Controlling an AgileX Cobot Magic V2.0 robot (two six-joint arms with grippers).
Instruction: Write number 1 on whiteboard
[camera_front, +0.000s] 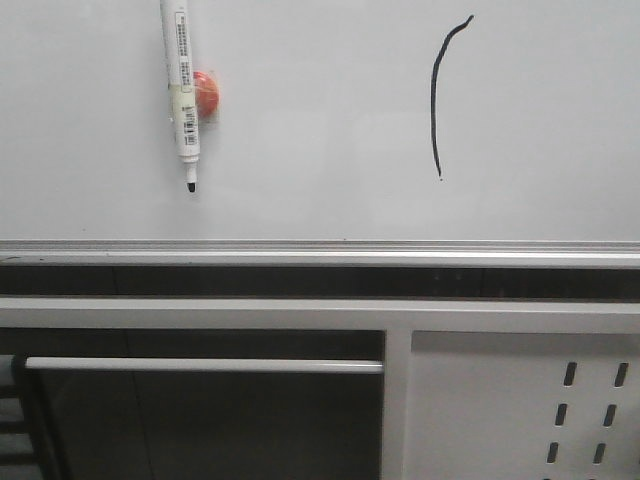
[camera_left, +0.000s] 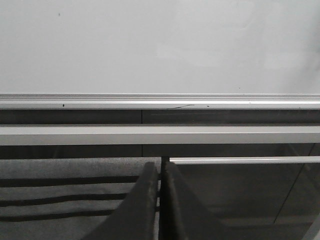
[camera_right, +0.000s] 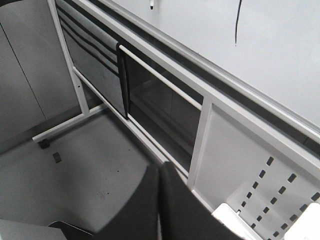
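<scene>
The whiteboard (camera_front: 320, 120) fills the upper front view, with its silver bottom rail (camera_front: 320, 248). The number 1 (camera_front: 436, 100), a thin black curved stroke with a flick at its top, is on the board's right part; it also shows in the right wrist view (camera_right: 238, 22). A white marker (camera_front: 183, 95) hangs tip down on the board's left, held by an orange-red magnet (camera_front: 205, 95). My left gripper (camera_left: 160, 167) is shut and empty, low in front of the rail. My right gripper (camera_right: 160, 170) is shut and empty, down near the stand, away from the board. Neither gripper shows in the front view.
Below the board is the stand's frame with a white crossbar (camera_front: 200, 365) and a white perforated metal panel (camera_front: 525, 405) at the right. The right wrist view shows the grey floor (camera_right: 85, 165) and the stand's leg (camera_right: 67, 65).
</scene>
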